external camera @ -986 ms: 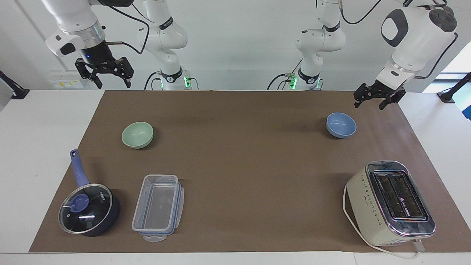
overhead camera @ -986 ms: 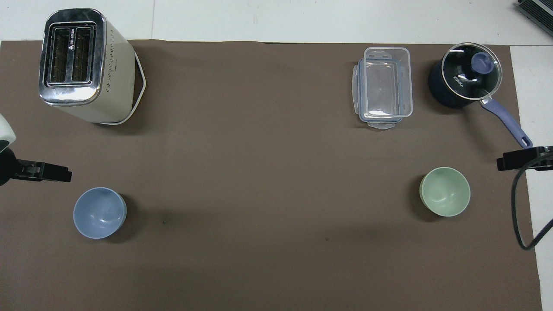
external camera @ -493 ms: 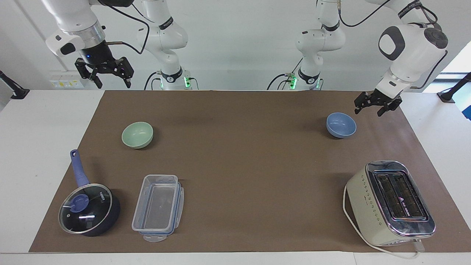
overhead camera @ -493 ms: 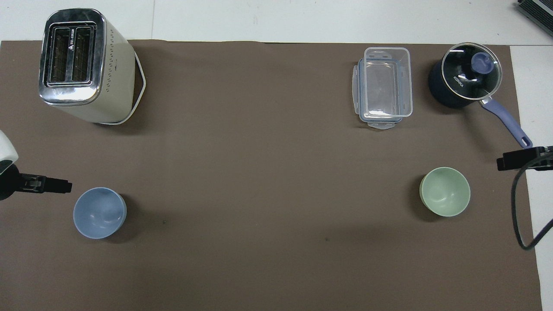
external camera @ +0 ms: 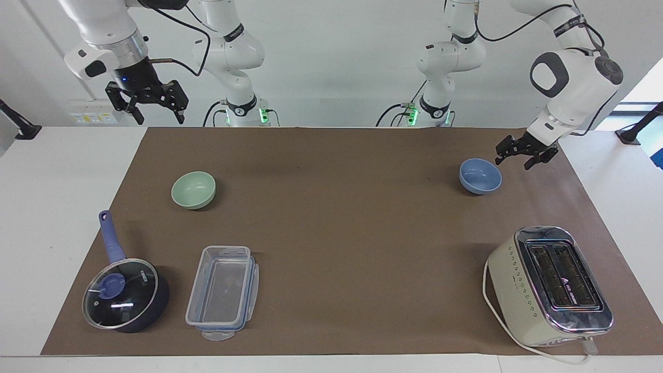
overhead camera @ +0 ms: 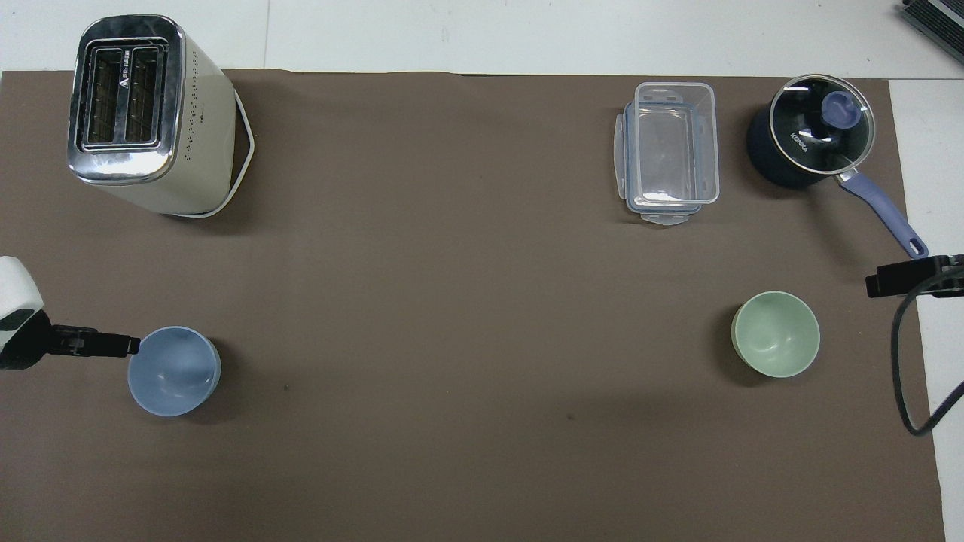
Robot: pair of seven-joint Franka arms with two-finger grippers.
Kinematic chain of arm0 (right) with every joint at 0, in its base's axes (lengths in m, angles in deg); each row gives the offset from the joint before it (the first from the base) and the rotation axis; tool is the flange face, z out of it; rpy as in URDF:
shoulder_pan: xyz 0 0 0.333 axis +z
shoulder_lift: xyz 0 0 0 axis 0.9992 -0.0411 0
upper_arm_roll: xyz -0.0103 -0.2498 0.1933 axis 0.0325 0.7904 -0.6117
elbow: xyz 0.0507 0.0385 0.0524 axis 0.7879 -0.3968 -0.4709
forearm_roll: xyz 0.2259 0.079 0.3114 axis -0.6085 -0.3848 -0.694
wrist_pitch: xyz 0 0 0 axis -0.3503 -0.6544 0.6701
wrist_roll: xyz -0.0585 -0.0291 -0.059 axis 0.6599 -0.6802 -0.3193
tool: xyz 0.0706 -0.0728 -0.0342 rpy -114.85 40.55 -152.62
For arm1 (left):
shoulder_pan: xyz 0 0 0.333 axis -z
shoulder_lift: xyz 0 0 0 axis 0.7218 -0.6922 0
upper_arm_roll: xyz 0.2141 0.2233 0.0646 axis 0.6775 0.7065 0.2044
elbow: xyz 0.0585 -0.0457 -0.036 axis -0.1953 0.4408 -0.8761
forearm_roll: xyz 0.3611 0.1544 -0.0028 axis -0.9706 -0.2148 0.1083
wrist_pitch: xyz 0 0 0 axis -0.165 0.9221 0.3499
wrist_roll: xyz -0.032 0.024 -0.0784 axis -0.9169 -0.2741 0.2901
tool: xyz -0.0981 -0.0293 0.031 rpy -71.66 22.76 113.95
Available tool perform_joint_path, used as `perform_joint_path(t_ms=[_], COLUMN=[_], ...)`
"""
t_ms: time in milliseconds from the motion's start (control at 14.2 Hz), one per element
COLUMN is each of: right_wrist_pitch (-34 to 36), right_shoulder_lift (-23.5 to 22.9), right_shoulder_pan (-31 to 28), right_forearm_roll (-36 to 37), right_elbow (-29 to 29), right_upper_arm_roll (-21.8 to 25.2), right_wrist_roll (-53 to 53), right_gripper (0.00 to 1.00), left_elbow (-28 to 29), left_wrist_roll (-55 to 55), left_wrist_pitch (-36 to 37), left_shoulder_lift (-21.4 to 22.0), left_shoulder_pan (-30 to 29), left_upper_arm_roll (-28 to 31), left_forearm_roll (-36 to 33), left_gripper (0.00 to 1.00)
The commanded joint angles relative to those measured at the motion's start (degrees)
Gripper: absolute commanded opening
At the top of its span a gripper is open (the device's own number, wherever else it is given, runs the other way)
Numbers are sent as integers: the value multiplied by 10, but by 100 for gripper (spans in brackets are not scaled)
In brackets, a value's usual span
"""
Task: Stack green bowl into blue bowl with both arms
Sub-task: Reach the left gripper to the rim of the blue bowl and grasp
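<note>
toaster (external camera: 550, 286), saucepan (external camera: 126, 295), plastic container (external camera: 222, 292)

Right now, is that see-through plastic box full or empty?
Empty. Through the clear plastic box, both views show only the brown mat under its floor, and its top is uncovered with the clips hanging loose along its edges.

My bench (external camera: 62, 171) looks smooth and white, covered by a matt brown mat (external camera: 331, 228) that reads as paper or thin sheet, flat with faint creases. The green bowl (external camera: 193, 189) and the blue bowl (external camera: 480, 176) both look smooth and matt, with only a soft sheen inside. The toaster (external camera: 550, 285) has a glossy chromed metal top over a cream satin body. The saucepan (external camera: 124, 294) is dark and matt-sided under a shiny glass lid, its handle a dull blue plastic. The food box (external camera: 222, 292) is clear, glossy plastic. My left claw (external camera: 523, 153) and right claw (external camera: 146, 102) look like matt black plastic and metal on glossy white arm shells.
</note>
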Motion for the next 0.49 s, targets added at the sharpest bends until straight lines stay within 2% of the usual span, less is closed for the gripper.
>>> perform_joint_path(t_ms=[0,211,423], right_wrist_pitch=[1,1,1], right_shoulder_lift=[-4,-4,-4], right_shoulder_pan=[-3,-3,-3], right_forearm_roll=[-9,-9,-10], right_elbow=[7,7,7], right_upper_arm_roll=[0,0,0], right_wrist_roll=[-9,-9,-9], right_gripper=[100,100,100], left_elbow=[40,40,43], left_wrist_roll=[55,60,80], left_wrist_pitch=[-41,-51,-61], left_shoulder_lift=[-5,-30,-47], left_shoulder_pan=[-27,-28,-44], left_upper_arm_roll=[-4,-4,-4], left_forearm_roll=[31,47,48], left_gripper=[100,99,86])
